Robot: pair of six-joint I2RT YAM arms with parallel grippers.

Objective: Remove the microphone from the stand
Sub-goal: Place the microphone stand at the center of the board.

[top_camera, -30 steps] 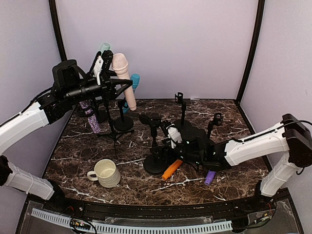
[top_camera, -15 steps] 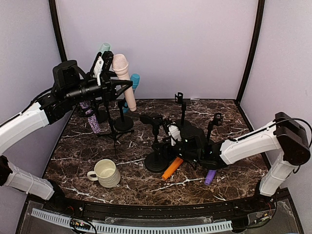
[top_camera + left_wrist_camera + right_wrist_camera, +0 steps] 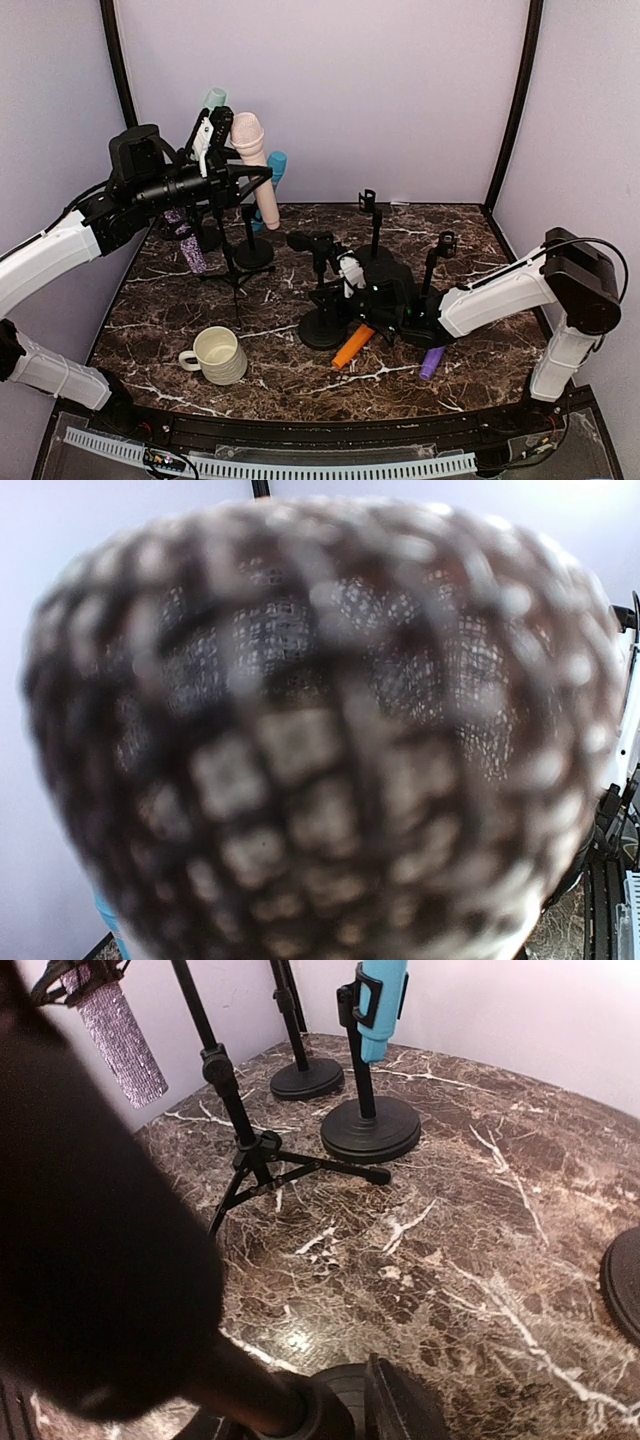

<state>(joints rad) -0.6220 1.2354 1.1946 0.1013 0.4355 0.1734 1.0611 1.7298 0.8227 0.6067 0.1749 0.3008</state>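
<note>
Now:
Left claw [image 3: 261, 167]: clamped on the pink microphone [image 3: 259, 172] near its head.
Pink microphone: tilted, high over the back-left counter [image 3: 480, 262], beside the tripod stand [image 3: 236, 268].
Right claw [image 3: 346, 284]: low by the black stand [image 3: 320, 333]; cannot tell its grip.

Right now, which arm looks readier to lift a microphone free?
Left, probably: its fingers clasp the pink microphone high in the air, while the right arm sits low beside a round stand base.

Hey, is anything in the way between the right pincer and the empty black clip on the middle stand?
Nothing visible. The right pincer is at the stand, just below the empty black clip; the orange microphone lies lower, beside the base.
</note>
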